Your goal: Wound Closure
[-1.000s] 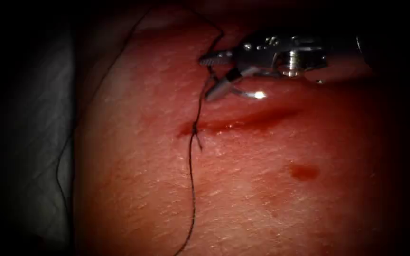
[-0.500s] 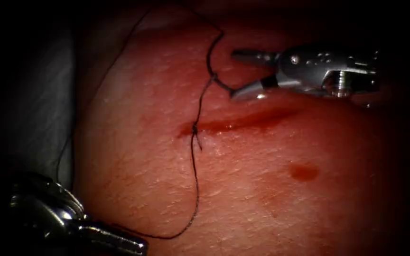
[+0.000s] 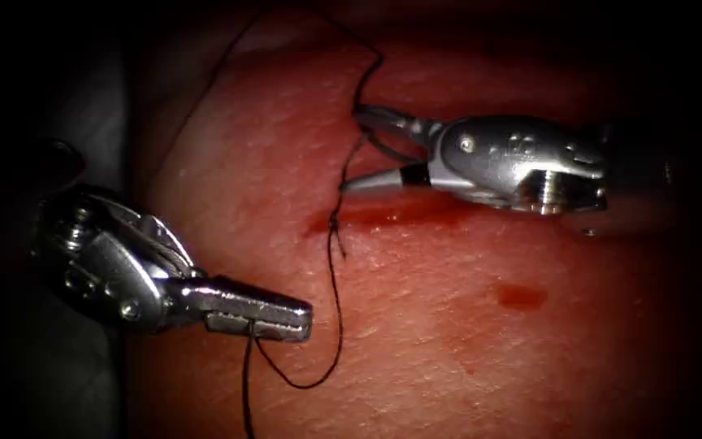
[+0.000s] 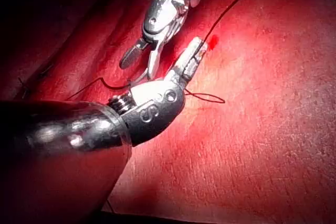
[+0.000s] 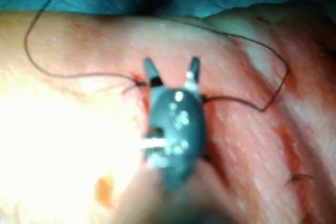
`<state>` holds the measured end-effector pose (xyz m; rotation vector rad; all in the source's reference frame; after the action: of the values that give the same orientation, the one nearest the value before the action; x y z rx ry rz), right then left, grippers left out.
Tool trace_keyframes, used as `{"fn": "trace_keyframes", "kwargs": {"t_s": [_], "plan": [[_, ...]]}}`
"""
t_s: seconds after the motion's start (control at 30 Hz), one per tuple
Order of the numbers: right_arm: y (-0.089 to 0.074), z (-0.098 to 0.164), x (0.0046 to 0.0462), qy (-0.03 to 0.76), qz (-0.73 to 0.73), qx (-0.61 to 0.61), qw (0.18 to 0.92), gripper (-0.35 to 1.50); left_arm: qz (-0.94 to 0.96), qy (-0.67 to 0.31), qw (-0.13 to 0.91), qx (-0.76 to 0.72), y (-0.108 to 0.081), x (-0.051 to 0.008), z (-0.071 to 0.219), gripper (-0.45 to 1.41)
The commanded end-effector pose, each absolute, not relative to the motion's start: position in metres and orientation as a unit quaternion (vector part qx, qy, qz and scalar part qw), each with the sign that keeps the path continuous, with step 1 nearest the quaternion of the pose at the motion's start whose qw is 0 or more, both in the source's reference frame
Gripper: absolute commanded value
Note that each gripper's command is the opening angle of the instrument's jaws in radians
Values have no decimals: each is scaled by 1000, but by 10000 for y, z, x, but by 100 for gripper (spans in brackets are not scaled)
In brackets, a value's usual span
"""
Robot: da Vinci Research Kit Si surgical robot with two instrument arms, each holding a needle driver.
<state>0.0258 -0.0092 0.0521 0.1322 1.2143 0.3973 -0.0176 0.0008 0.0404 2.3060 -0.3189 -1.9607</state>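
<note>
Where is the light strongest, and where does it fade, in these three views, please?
Endoscope view: light pools on the tissue around the cut, dark at the edges; glints on the left tool, shut on the thread, and the right tool, open, holding nothing. Left wrist view: a bright spot by the left tool's tip. Right wrist view: glare washes out tissue beside the right tool.

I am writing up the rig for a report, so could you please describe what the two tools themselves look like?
Both are polished silver metal. The left arm's tool has short, blocky fingers on a rounded wrist housing with small round screws, thin drive cables running over it, and an embossed "S" seen in the left wrist view. The right arm's tool has slimmer, tapered fingers, a black band at one finger's base, and a visible pivot screw.
</note>
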Motion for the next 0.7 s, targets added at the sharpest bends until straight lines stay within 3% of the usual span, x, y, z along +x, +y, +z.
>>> {"fn": "trace_keyframes", "kwargs": {"t_s": [0.03, 0.7], "plan": [[-107, 526, 269, 569, 183, 64, 799, 86, -640, -109, 46, 759, 13, -182, 410, -45], [-153, 533, 314, 601, 145, 75, 783, 71, -591, -146, 3, 793, 84, -198, 432, -45]]}}
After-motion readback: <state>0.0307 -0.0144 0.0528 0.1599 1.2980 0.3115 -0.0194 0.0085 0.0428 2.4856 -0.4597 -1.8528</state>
